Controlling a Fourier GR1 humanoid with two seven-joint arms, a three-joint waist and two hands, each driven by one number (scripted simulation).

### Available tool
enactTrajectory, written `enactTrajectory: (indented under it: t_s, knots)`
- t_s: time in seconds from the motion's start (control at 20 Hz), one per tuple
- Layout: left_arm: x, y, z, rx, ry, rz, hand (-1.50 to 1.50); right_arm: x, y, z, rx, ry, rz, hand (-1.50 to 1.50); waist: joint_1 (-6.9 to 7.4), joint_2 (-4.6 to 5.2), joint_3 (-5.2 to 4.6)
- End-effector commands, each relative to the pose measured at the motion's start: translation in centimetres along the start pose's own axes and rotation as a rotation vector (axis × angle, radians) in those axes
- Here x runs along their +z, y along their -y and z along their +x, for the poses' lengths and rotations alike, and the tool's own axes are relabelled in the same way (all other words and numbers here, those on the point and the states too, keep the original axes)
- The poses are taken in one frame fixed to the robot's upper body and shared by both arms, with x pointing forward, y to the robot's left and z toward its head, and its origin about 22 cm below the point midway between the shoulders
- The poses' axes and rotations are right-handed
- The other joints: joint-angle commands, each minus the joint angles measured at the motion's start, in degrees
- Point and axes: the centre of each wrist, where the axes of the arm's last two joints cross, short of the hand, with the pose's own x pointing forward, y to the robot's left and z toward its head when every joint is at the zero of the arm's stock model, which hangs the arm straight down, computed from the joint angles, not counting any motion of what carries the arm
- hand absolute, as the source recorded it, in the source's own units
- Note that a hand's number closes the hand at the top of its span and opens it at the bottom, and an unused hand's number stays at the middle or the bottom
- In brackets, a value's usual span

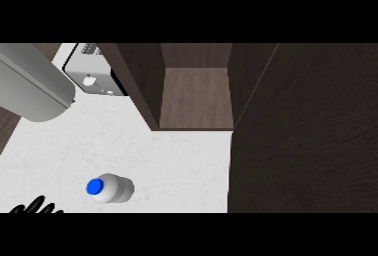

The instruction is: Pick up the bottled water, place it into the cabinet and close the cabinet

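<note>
Blue-capped bottled water [111,188] stands on white counter [173,157], open cabinet [196,95] beyond it, left hand [33,207], fingers spread, resting near its left.

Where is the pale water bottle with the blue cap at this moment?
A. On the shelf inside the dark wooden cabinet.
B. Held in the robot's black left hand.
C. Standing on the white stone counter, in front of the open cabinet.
C: the pale blue-capped water bottle stands on the white stone counter, apart from the black left hand and outside the open dark wooden cabinet.
</note>
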Motion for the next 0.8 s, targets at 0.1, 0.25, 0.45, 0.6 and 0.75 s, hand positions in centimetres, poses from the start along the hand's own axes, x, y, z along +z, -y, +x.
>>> enactTrajectory:
  t_s: [0.1, 0.25, 0.45, 0.6, 0.75]
  knots:
    - [1.6, -2.2, 0.2, -0.009, 0.015, 0.042, -1.50, 1.4, -0.1, -0.5, 0.007, -0.005, -0.005, -1.50, -0.13, 0.02, 0.01]
    - [1.9, -2.3, -1.6, 0.001, 0.017, 0.078, -1.50, 2.2, -0.6, -1.1, 0.003, 0.008, -0.008, -1.50, -0.21, -0.03, 0.00]
    - [0.9, -5.0, -2.5, -0.021, 0.017, 0.091, -1.50, 0.5, 0.1, -1.6, 0.006, 0.036, 0.010, -1.50, -0.11, 0.10, -0.01]
    - [-1.2, -6.8, -3.7, -0.042, 0.011, 0.092, -1.50, 1.4, -0.7, -0.9, 0.005, 0.004, 0.011, -1.50, -0.43, 0.12, -0.03]
    - [-1.6, -6.2, -4.9, -0.059, 0.014, 0.098, -1.50, 1.1, 0.3, -1.1, 0.018, 0.008, 0.032, -1.50, -0.24, 0.09, -0.01]
